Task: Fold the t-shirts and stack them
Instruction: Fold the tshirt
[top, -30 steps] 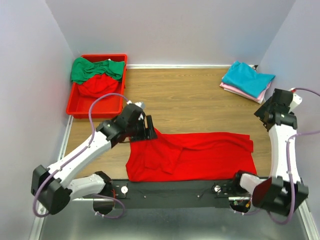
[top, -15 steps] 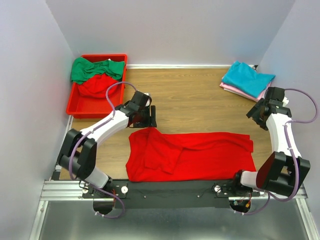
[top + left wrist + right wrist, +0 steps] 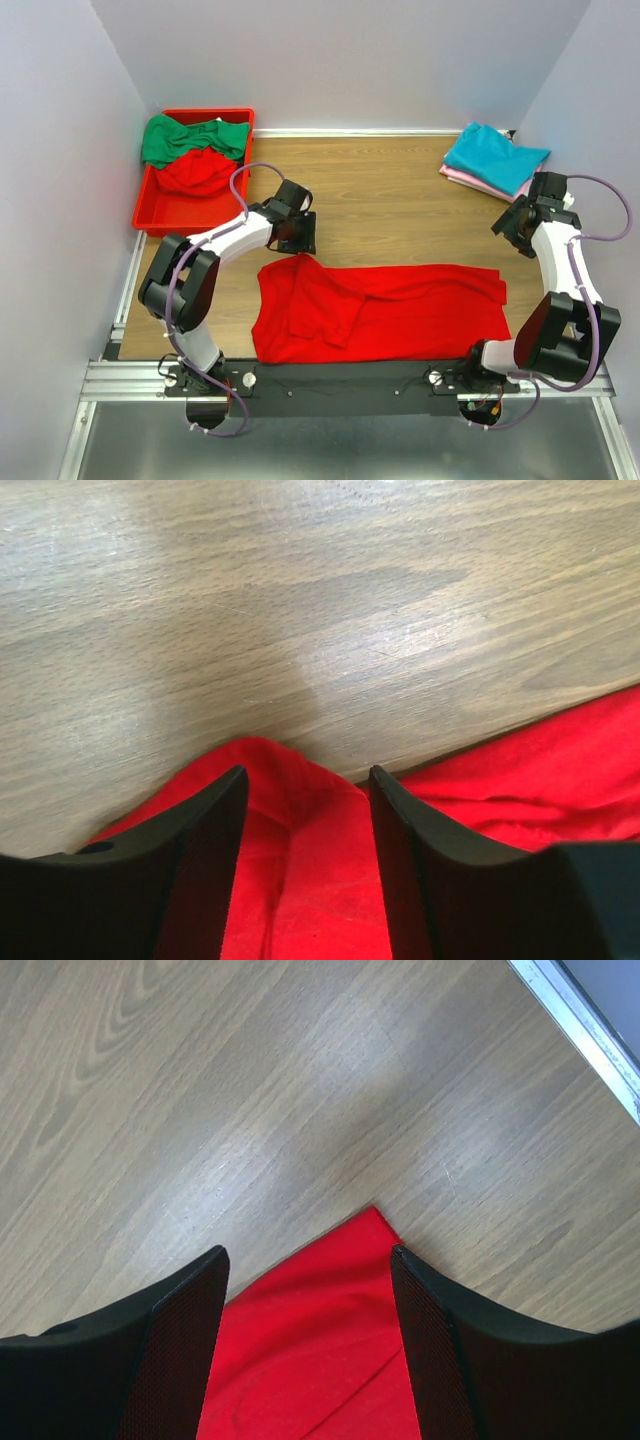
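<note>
Red t-shirt [image 3: 400,310] flat along near side of wooden table [image 3: 400,200]. Left gripper [image 3: 305,775] at its far left corner, jaws spread astride a raised fold. Right gripper [image 3: 308,1252] above far right corner, jaws spread, holding nothing. Teal t-shirt [image 3: 497,155] atop pink t-shirt [image 3: 468,180], far right.

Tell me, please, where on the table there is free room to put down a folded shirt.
Widest bare wood: the far middle, between the bin and the teal stack, beyond the red shirt. A narrow strip lies left of that shirt. The near half is crowded by it.
</note>
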Robot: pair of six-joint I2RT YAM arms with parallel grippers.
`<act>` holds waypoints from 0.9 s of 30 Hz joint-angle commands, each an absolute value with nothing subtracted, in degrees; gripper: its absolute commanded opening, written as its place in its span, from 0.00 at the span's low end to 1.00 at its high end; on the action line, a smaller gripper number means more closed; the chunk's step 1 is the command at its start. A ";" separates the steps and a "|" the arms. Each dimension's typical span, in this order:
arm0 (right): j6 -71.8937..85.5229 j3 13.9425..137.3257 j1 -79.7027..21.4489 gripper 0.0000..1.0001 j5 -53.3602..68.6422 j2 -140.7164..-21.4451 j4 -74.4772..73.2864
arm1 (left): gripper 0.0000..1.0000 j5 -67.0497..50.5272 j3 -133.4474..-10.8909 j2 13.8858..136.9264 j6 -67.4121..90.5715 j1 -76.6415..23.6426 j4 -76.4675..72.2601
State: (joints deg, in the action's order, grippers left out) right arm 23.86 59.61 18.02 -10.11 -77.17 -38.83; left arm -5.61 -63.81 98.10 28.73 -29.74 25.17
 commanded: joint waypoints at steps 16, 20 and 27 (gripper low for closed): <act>20.65 55.63 18.02 0.72 -6.85 -89.03 -33.93 | 0.00 -8.36 -61.96 97.22 28.56 -29.44 22.14; 20.48 55.64 18.11 0.72 -7.65 -91.48 -34.01 | 0.00 -0.81 -62.05 91.60 30.40 -29.27 23.99; 21.44 55.81 18.63 0.66 -4.83 -94.92 -34.28 | 0.00 -0.97 -58.98 85.35 32.78 -29.18 23.55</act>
State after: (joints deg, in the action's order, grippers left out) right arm 20.99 55.46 18.09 -6.85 -93.47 -34.59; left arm -3.40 -61.17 86.87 30.89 -29.56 23.31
